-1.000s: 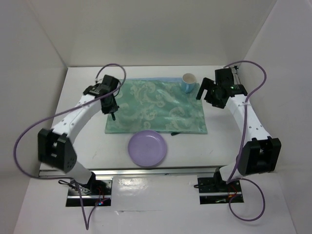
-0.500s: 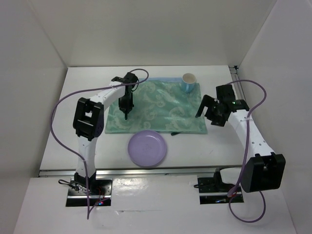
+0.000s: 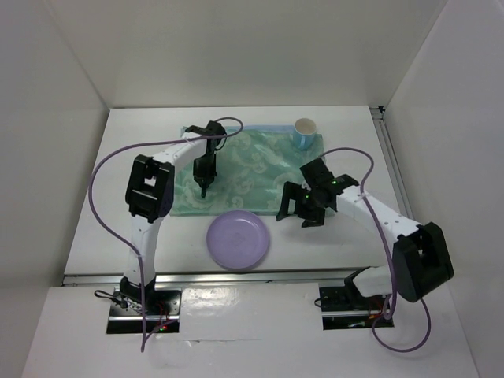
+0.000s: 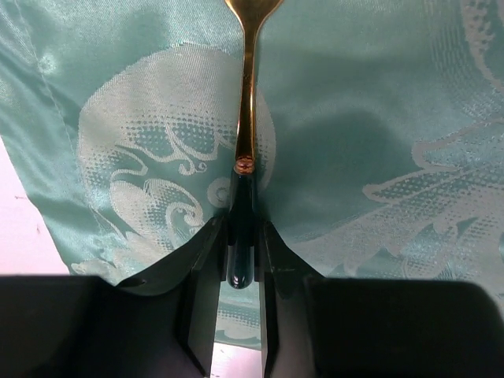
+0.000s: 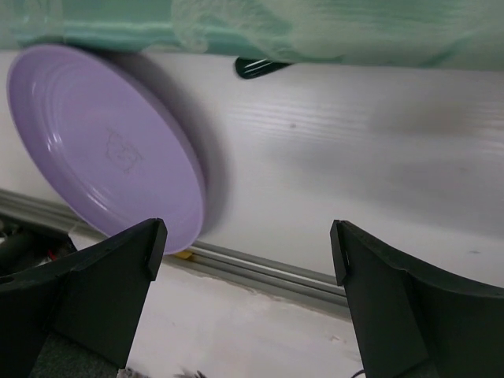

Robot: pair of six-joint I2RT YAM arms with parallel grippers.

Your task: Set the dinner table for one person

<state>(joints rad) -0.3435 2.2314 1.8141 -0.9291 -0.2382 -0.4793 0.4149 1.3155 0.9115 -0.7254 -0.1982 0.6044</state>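
The dinner table (image 3: 346, 130) is the white top under both arms, and it lies directly below the right gripper's (image 5: 246, 232) wide-open jaws. A green cloth (image 3: 260, 169) is spread on its middle. The left gripper (image 4: 240, 228) is down at that cloth, its jaws clamped on the dark handle of a gold utensil (image 4: 246, 79). The stem runs straight ahead out of the jaws. Its head is cut off by the frame edge, so fork or spoon cannot be told.

The purple plate (image 3: 238, 240) sits on bare table to the left of the right jaws, just off the cloth's near edge. A dark tip (image 5: 260, 67) pokes out from under that edge, ahead of them. A cup (image 3: 304, 132) stands well beyond, at the cloth's far corner.

The step in hand looks like laying the utensil down. To do it well, the left arm should stay down so the stem lies flat on the cloth, parallel to its side edge. That leaves room on the cloth for the plate. The jaws should part only once the utensil rests. Satin likely slides and wrinkles, so the arm should lift off straight up, without dragging.
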